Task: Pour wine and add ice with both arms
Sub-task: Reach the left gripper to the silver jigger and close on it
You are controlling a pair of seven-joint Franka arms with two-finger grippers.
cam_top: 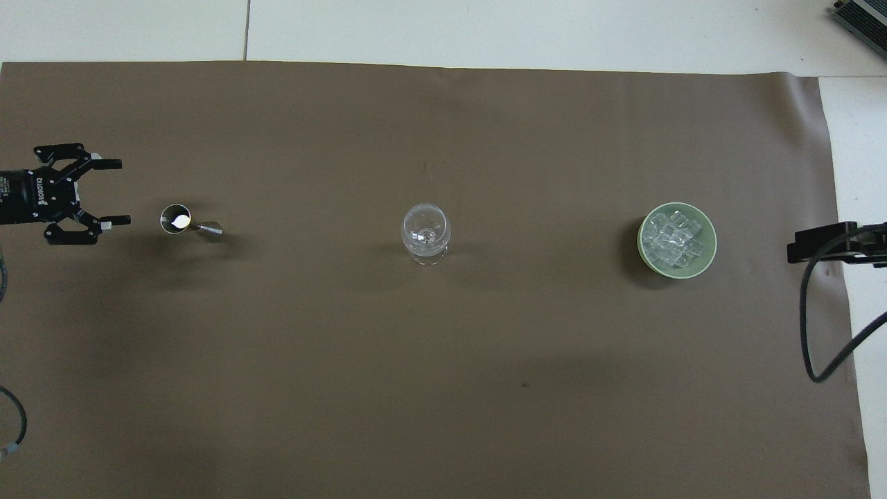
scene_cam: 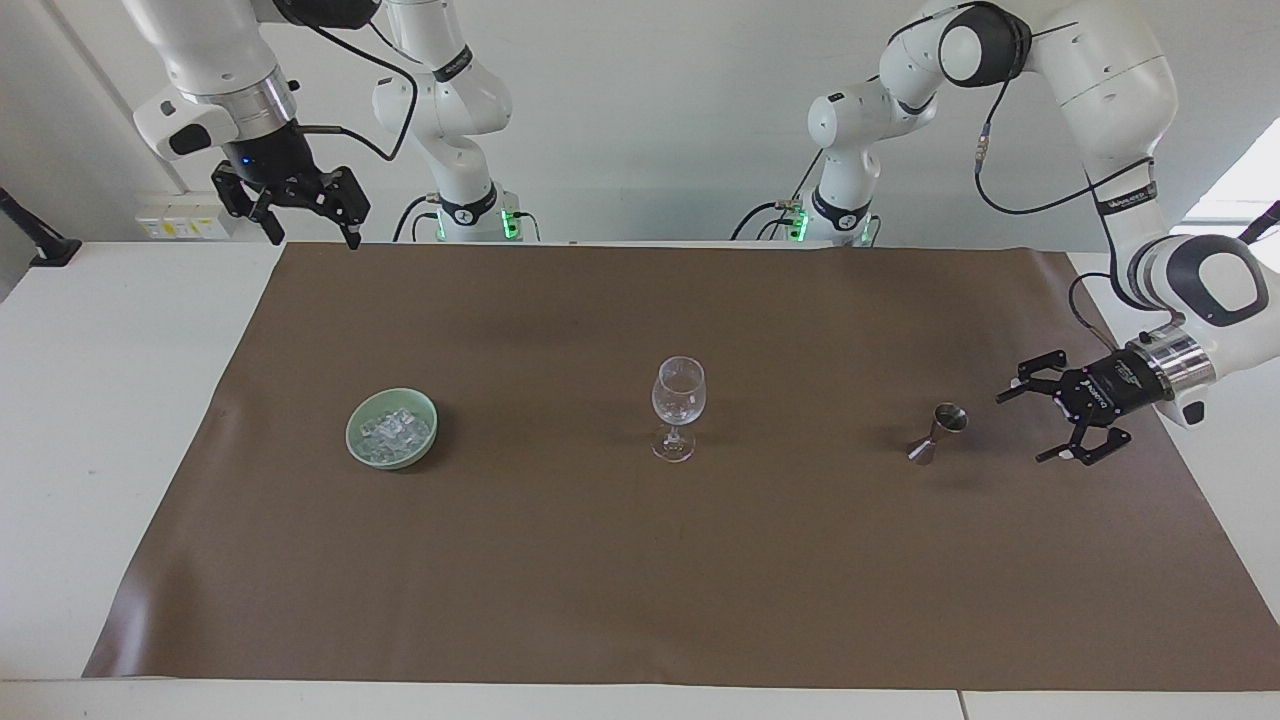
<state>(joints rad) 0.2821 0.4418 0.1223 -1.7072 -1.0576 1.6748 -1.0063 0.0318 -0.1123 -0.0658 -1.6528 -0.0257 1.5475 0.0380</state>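
Your ice [scene_cam: 394,431] sits in the green bowl [scene_cam: 358,445] at middle left of the facing view, on the brown mat [scene_cam: 640,560]. The glass [scene_cam: 678,405] stands at centre frame, the steel jigger [scene_cam: 937,433] to its right. Your left gripper [scene_cam: 1020,424] hangs low just beside the jigger, jaws spread, holding nothing. Your right gripper [scene_cam: 305,230] waits, raised at upper left over the mat's corner, jaws apart and empty.

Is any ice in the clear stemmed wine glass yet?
No, the clear stemmed wine glass stands empty, and the ice chunks all lie in the pale green bowl.
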